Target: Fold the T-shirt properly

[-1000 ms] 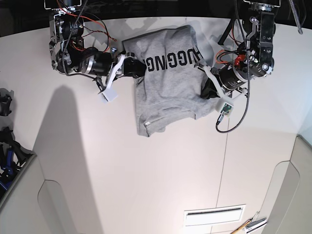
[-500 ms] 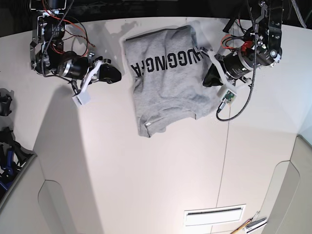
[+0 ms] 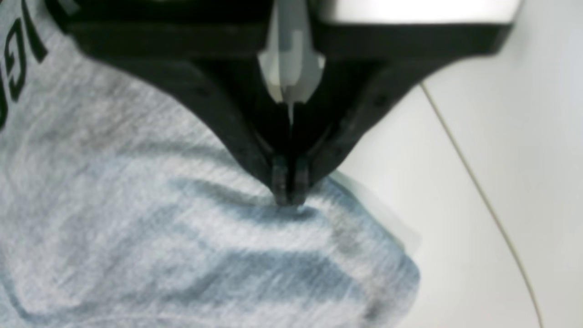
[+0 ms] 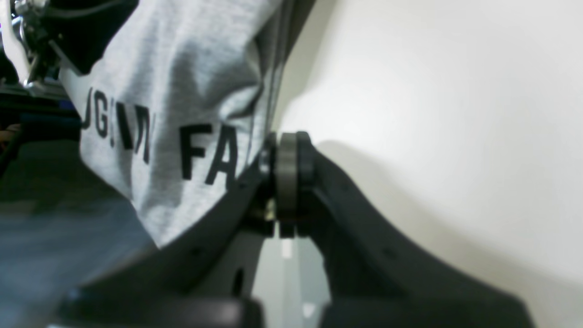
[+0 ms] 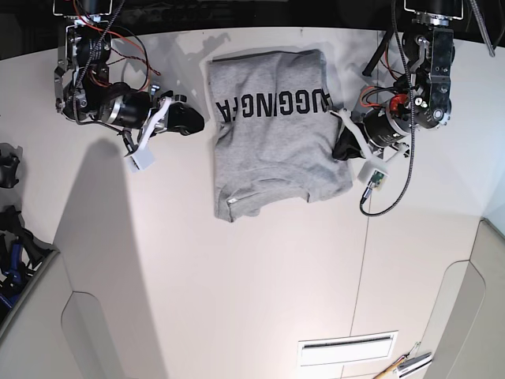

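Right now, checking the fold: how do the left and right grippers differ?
The left gripper is shut on a fold of the grey T-shirt at its edge; the right gripper holds nothing. The left touches the fabric; the right sits beside the shirt, over the white table. Both have their black jaws closed.

The right gripper (image 4: 287,182) fills the lower part of the right wrist view, its two black fingers (image 4: 296,150) pressed together with nothing between them. To its left lies the T-shirt (image 4: 182,82), grey and rumpled, with black block letters across it reading partly as "FA". The shirt's edge runs just beside the fingertips. To the right stretches the pale table (image 4: 432,91), shadowed near the gripper.
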### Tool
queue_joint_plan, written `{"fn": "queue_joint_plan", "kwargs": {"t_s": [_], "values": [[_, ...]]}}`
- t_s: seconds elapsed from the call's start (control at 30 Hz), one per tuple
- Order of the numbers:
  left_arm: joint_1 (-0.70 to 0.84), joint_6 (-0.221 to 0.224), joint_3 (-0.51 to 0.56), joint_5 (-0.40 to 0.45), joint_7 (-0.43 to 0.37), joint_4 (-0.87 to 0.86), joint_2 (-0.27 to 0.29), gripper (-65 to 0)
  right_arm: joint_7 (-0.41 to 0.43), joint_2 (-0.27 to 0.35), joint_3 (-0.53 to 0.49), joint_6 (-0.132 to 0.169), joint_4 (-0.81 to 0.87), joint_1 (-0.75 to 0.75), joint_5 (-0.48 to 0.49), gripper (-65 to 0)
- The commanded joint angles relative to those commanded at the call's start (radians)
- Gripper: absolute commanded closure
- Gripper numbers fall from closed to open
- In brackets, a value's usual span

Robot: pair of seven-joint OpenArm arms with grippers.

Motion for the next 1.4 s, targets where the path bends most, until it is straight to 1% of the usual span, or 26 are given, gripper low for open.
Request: {"fn": "queue_joint_plan", "kwargs": {"t_s": [0.1, 0.17, 0.23, 0.37, 0.47, 0.5, 0.57, 0.6, 0.67, 0.73, 0.83, 1.0, 1.03, 1.1, 1.17, 1.23, 1.3, 1.37, 1.4], "values": [[-0.015, -0.001, 0.0, -0.032, 0.035, 0.028, -0.005, 0.0, 0.0, 0.007, 0.002, 0.0, 0.002, 0.0, 0.0, 0.0], [-0.012, -0.001, -0.003, -0.062, 0.059, 0.08, -0.015, 0.0, -0.001, 0.019, 0.008, 0.004, 0.012, 0.0, 0.0, 0.0], [0.011, -0.001, -0.015, -0.097, 0.087, 0.158, -0.026, 0.0, -0.024, 0.04, 0.008, 0.003, 0.044, -0.002, 0.0, 0.0], [0.138, -0.001, -0.086, -0.105, 0.101, 0.33, -0.027, 0.0, -0.08, 0.082, 0.008, 0.003, 0.167, -0.033, 0.001, 0.0], [0.257, 0.0, -0.158, -0.106, 0.11, 0.419, -0.027, 0.0, -0.079, 0.131, 0.008, 0.003, 0.257, -0.092, 0.01, 0.0], [0.296, 0.0, -0.184, -0.114, 0.111, 0.436, -0.027, 0.0, -0.079, 0.148, 0.008, 0.003, 0.277, -0.112, 0.024, 0.0], [0.37, 0.0, -0.236, -0.162, 0.119, 0.453, -0.027, 0.0, -0.08, 0.175, 0.008, 0.003, 0.301, -0.152, 0.043, 0.0], [0.406, 0.001, -0.262, -0.206, 0.136, 0.454, -0.027, 0.0, -0.08, 0.187, 0.007, 0.003, 0.307, -0.173, 0.045, 0.0], [0.481, 0.021, -0.305, -0.278, 0.17, 0.454, -0.027, 0.0, -0.091, 0.209, 0.007, 0.003, 0.319, -0.219, 0.05, 0.0], [0.563, 0.022, -0.338, -0.306, 0.177, 0.454, -0.026, 0.0, -0.117, 0.24, 0.006, 0.003, 0.34, -0.266, 0.084, 0.0], [0.684, 0.021, -0.348, -0.311, 0.178, 0.454, -0.018, 0.0, -0.142, 0.305, 0.005, 0.003, 0.355, -0.339, 0.145, 0.0], [0.848, 0.022, -0.346, -0.311, 0.17, 0.454, -0.016, 0.0, -0.143, 0.402, 0.005, 0.003, 0.354, -0.467, 0.178, 0.0], [0.875, 0.022, -0.346, -0.299, 0.166, 0.453, -0.011, 0.0, -0.145, 0.419, 0.005, 0.003, 0.354, -0.489, 0.188, 0.0], [0.923, 0.022, -0.346, -0.243, 0.159, 0.446, 0.017, 0.0, -0.159, 0.456, 0.001, 0.003, 0.354, -0.534, 0.211, 0.0], [0.959, 0.021, -0.346, -0.199, 0.132, 0.425, 0.034, 0.0, -0.158, 0.491, -0.014, 0.003, 0.354, -0.578, 0.217, 0.0], [0.975, 0.022, -0.346, -0.199, 0.092, 0.385, 0.031, 0.0, -0.158, 0.508, -0.046, 0.002, 0.35, -0.611, 0.217, 0.0], [0.973, 0.022, -0.345, -0.22, 0.065, 0.322, 0.031, 0.0, -0.155, 0.507, -0.091, -0.001, 0.337, -0.634, 0.216, 0.0], [0.96, 0.022, -0.344, -0.273, 0.043, 0.24, 0.031, 0.0, -0.119, 0.507, -0.147, -0.001, 0.305, -0.637, 0.208, 0.0], [0.947, 0.022, -0.34, -0.296, 0.039, 0.193, 0.03, 0.0, -0.082, 0.506, -0.177, -0.001, 0.284, -0.637, 0.181, 0.0]]}}
